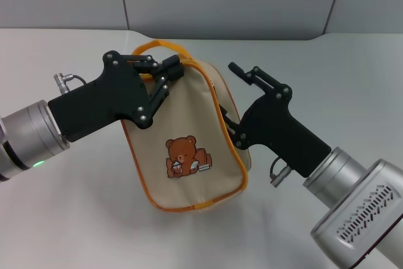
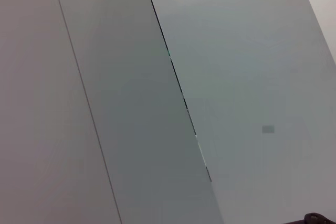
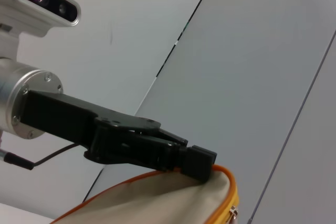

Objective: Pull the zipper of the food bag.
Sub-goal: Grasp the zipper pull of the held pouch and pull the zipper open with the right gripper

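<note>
Leftmost, the left gripper (image 1: 169,71) is clamped on the top corner of the food bag (image 1: 182,149), by its orange loop handle (image 1: 153,46), steadying the bag tilted on the bench (image 1: 75,218). Rightward, the zipper (image 1: 221,113) runs down the bag's edge, where the right gripper (image 1: 232,96) reaches; one finger sticks up free, the jaws still wide open, presumably seeking the pull tab.

No legible text, labels, brands, numbers or signs found in any view; only marking noted a wordless brown bear patch (image 1: 184,156) on the beige face of the food bag (image 1: 189,155).
</note>
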Tool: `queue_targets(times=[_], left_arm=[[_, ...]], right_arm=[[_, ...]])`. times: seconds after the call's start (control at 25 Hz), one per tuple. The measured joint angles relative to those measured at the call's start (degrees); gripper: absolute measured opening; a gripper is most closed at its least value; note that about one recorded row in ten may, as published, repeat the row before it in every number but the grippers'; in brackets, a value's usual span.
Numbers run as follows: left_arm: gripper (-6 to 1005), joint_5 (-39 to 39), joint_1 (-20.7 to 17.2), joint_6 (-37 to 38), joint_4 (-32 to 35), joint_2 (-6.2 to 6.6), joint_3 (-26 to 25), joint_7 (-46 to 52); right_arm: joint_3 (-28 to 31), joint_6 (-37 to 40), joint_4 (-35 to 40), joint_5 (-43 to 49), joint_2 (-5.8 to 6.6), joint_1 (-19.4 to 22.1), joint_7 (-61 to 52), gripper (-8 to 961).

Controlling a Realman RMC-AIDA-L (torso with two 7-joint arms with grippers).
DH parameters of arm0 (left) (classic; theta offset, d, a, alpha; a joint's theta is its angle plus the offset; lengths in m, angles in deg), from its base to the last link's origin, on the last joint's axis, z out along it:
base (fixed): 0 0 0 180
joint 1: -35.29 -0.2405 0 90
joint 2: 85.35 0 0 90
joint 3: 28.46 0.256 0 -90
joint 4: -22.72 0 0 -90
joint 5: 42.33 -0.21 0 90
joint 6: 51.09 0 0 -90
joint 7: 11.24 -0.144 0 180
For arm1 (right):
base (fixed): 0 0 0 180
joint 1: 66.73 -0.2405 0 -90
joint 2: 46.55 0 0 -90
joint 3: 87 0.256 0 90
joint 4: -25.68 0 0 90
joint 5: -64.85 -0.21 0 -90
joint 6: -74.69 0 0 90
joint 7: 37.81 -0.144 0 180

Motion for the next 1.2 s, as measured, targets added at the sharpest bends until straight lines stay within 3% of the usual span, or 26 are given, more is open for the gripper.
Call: queue_targets(times=[0.2,0.4,0.64,0.96,1.2], left_arm=[[45,0.00,0.00,-0.05,-0.05,0.00,0.00,0.00],[45,0.00,0.10,-0.06,-0.05,0.00,0.00,0.00],[45,-0.02,0.17,0.00,-0.14,0.00,0.00,0.00],[45,-0.07,0.18,0.08,-0.23,0.01,0.00,0.00],[45,-0.08,0.18,0.06,-0.23,0.00,0.00,0.00]], right_arm=[[0.03,-0.19,-0.39,0.12,-0.01,0.01,0.16,548],[0.06,-0.20,-1.09,0.12,-0.01,-0.06,0.08,305],[-0.26,-0.20,-1.66,0.15,-0.01,-0.44,0.21,78],[-0.41,-0.19,-2.12,0.19,-0.01,0.54,0.67,14],[-0.79,0.09,-1.86,1.35,-0.01,6.41,3.51,-1]])
